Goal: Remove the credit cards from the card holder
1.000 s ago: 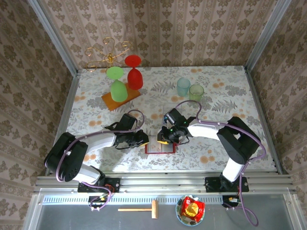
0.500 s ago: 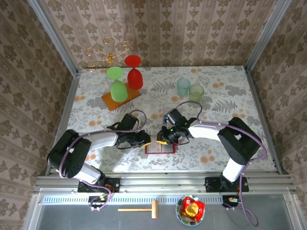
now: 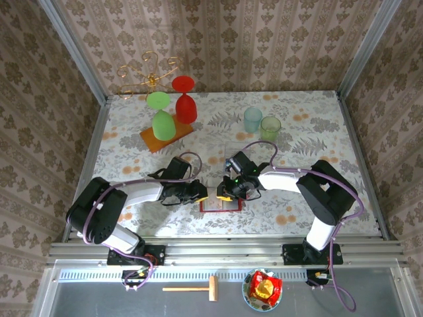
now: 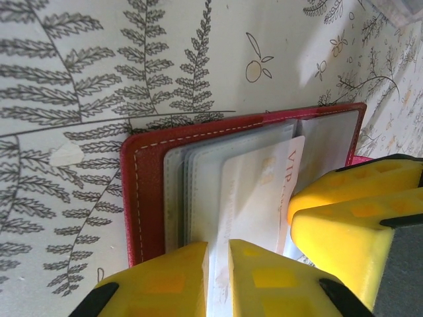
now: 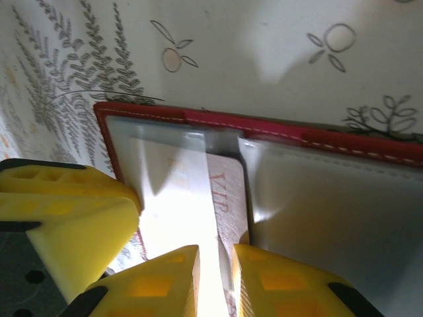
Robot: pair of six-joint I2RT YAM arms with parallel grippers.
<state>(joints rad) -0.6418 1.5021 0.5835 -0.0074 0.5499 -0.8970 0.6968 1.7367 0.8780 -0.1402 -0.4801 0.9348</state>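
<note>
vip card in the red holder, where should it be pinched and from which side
Pinch the vip card by its bare end outside the clear pocket, across its flat faces, coming from the pocket mouth of the card holder: it's thin and can probably only slide out that way.

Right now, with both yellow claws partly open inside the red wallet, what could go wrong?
The left gripper and right gripper are both partly open around thin layers in the card holder. I cannot tell which, so a pull might tug a clear pocket instead of the pink VIP card. The two grippers sit very close, so they might bump. The holder just lies on the table, so it could slide or lift.
</note>
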